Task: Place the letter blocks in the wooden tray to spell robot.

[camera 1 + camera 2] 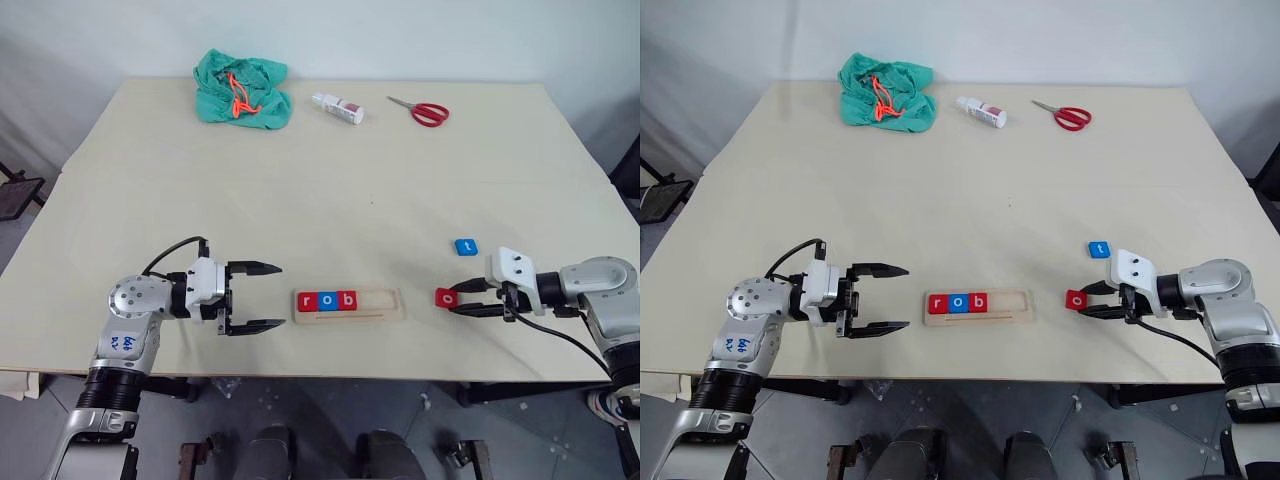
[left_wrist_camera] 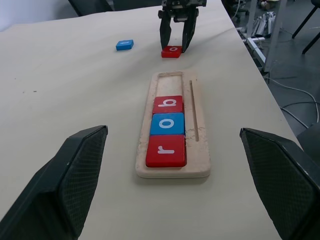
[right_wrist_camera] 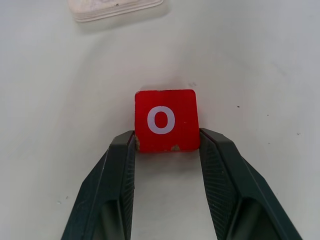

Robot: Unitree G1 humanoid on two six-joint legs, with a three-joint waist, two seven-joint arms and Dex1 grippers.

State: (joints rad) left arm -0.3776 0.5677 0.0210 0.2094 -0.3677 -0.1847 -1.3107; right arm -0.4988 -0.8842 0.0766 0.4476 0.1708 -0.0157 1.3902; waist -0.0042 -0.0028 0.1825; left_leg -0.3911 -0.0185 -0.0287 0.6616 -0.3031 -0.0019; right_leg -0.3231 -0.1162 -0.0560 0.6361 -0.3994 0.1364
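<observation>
The wooden tray [image 1: 392,306] lies near the table's front edge. Its left part holds three letter blocks: red r [image 1: 307,301], blue o [image 1: 327,301] and red b [image 1: 346,300]. The tray's right part is bare. To the right of the tray, a red o block [image 3: 166,120] is just above the table, and my right gripper [image 3: 167,136] is shut on its two sides. A blue t block [image 1: 466,246] lies just beyond it. Left of the tray, my left gripper [image 1: 281,295] hangs open, pointing level at the tray with nothing in it.
At the table's far side lie a green cloth bag [image 1: 243,90], a small white bottle [image 1: 338,108] and red-handled scissors [image 1: 428,112]. The table's front edge runs just below the tray and both grippers.
</observation>
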